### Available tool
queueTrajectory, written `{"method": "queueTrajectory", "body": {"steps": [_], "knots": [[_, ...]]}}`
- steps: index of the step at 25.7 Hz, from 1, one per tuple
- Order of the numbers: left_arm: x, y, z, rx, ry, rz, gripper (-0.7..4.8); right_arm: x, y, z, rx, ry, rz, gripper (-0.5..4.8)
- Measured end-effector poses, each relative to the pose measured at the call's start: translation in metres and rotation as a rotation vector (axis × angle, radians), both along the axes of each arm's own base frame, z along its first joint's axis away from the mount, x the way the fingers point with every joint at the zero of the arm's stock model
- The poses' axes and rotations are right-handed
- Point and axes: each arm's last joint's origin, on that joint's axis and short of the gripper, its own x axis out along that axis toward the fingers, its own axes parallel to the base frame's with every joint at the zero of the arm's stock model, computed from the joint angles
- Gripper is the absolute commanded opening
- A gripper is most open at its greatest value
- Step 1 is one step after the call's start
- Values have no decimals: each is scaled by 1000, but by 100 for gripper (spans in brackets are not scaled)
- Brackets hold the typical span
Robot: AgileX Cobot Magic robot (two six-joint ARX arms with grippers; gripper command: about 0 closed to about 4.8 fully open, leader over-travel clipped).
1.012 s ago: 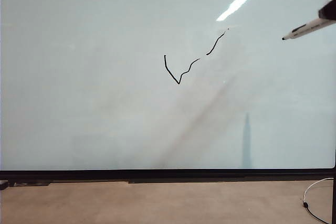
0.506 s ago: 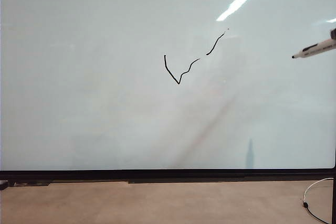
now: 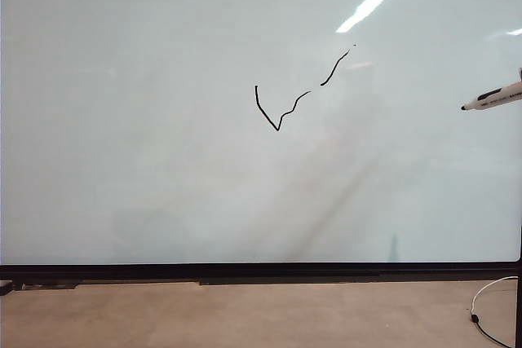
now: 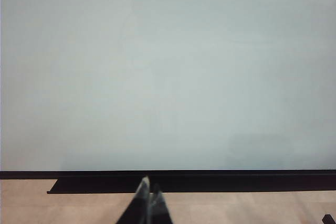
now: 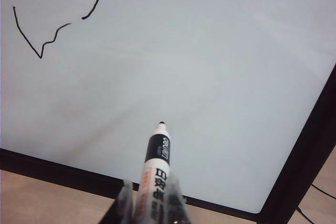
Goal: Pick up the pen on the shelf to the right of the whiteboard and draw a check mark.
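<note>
The right end effector was closed on the pen, its fingers clamping the barrel low down while the black tip pointed out toward the whiteboard without touching it. The check mark lay well apart from that tip, off toward the board's middle, so the pen's long axis aimed at bare board, not at the strokes. The left end effector sat shut and empty near the board's black bottom edge, far from the work. The exterior view showed only the pen poking in from the right edge, tip leftward, and the check mark complete though broken in its long stroke; judging by this, drawing looked finished.
</note>
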Motion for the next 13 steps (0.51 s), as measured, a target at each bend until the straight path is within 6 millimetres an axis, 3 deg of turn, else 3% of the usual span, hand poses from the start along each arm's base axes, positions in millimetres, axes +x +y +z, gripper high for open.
{"method": "queueTrajectory", "body": {"steps": [13], "knots": [[0, 0, 0, 0, 0, 0, -4, -15, -7, 1, 9, -13, -49, -6]]}}
